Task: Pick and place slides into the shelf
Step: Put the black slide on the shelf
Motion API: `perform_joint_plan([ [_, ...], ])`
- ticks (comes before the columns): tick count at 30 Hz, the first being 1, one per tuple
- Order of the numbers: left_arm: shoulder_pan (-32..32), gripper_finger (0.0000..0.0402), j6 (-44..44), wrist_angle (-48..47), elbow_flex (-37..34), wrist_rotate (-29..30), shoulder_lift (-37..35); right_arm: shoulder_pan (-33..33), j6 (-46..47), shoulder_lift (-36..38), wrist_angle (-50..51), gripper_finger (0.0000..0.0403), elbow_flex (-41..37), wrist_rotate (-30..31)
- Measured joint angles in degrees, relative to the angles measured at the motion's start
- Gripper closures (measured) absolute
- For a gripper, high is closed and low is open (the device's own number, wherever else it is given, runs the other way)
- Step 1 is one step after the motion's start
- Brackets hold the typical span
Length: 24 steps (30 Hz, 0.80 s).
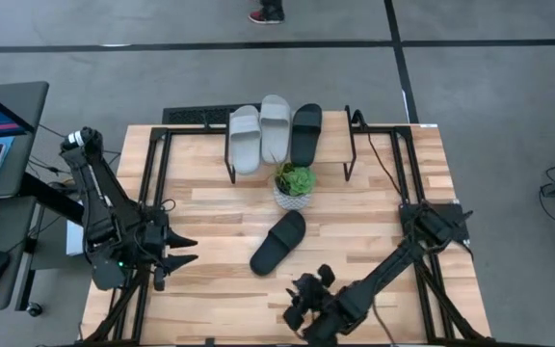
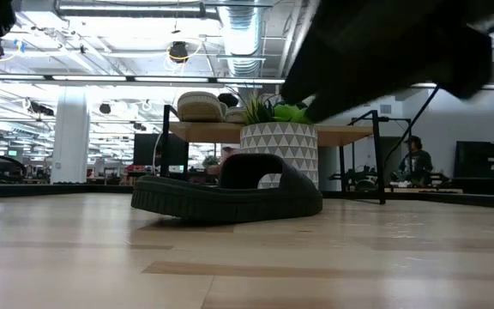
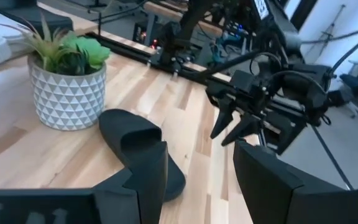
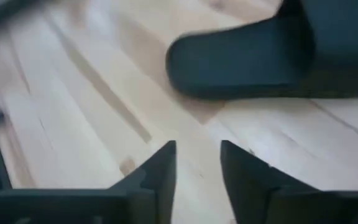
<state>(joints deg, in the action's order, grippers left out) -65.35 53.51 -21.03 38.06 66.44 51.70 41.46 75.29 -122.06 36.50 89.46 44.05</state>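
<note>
Slides: three sit on the shelf [image 1: 350, 145] at the far edge; one black slide [image 1: 278, 241] lies mid-table, near the plant pot [image 1: 294, 196]. Right gripper [image 1: 305, 301], fingers apart and empty, hovers at the near edge. It should approach the strap squarely, avoiding the pot.

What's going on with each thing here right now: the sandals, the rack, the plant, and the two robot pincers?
Two grey slides: lying side by side on the shelf.
Black slide: on the shelf beside them.
Other black slide: flat on the table, untouched.
Shelf: upright, holding three slides.
Plant pot: upright.
Left pincer: open, empty.
Right pincer: empty, near the loose slide.
</note>
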Motion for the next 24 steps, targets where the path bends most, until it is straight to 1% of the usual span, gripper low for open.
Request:
perform_joint_plan([
  [2,-0.58,0.0230,0.75,-0.71,0.00,-0.64,0.00,-1.45,-5.33,-1.69,5.39,0.0314,5.61,-5.50],
  [4,-0.99,0.0230,1.34,-1.58,0.00,-1.47,0.00,-2.66,-9.74,-2.92,11.38,0.0333,10.54,-9.08],
  [6,-1.19,0.0230,2.56,-2.79,0.00,-2.14,0.00,-3.81,-12.05,-3.97,15.15,0.0347,15.34,-10.62],
  [9,-1.21,0.0230,3.65,-4.31,0.02,-3.00,0.00,-4.99,-13.11,-3.94,21.98,0.0363,19.86,-10.04],
  [12,-1.21,0.0230,4.49,-5.74,0.02,-2.99,0.00,-6.00,-13.40,-3.85,26.58,0.0373,21.26,-9.50],
  [13,-1.21,0.0230,4.78,-5.88,0.02,-2.85,0.00,-6.23,-13.41,-3.84,26.74,0.0376,21.34,-9.54],
  [17,-1.20,0.0230,4.41,-7.22,0.02,-3.08,0.00,-7.14,-13.18,-3.52,25.55,0.0380,21.50,-9.68],
  [24,-1.20,0.0230,4.10,-10.11,0.02,-4.64,0.00,-10.02,-8.42,-3.55,23.75,0.0380,21.50,-10.84],
])
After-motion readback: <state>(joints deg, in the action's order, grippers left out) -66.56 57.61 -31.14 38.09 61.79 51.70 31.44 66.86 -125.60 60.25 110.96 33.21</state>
